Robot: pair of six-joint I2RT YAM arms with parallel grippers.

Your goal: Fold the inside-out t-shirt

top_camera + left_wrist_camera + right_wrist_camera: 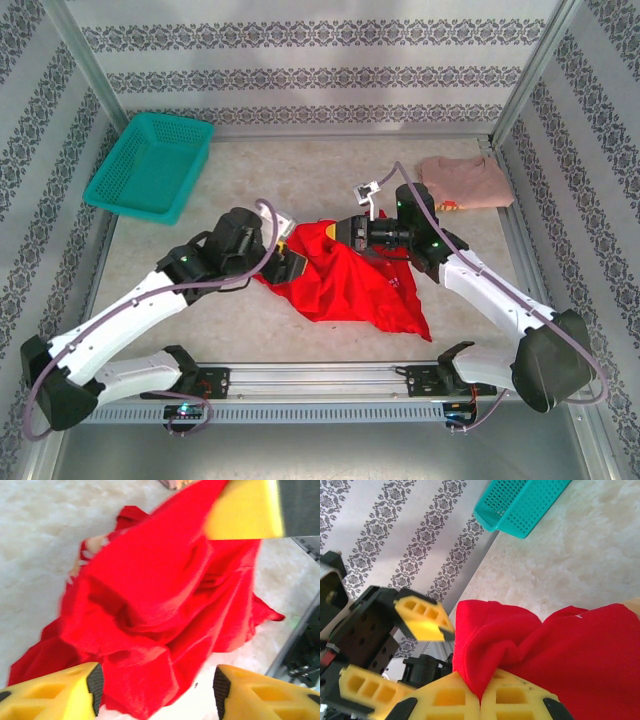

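Yellow pads of my right gripper (480, 692) are pressed together on a bunched edge of the inside-out t-shirt (560, 650), with a fold of red cloth squeezed up between them. My left gripper (155, 685) hangs just beside it with jaws apart and nothing in them, the cloth spreading below and beyond its fingertips. From above, the shirt is a crumpled heap at the middle of the table (300, 180), well apart from the teal basket (150, 165) and the pale pink shirt (465, 182). Its long axis runs on a slant, from the raised end between my two grippers down to a pointed corner aimed at the near right edge. I take this step to be getting a second hold so I can spread the heap flat. To do it well, I should close my left jaws on one clean edge, not a wad of layers, some way along from my right pinch. Then I should draw my hands apart evenly until the cloth lies smooth.
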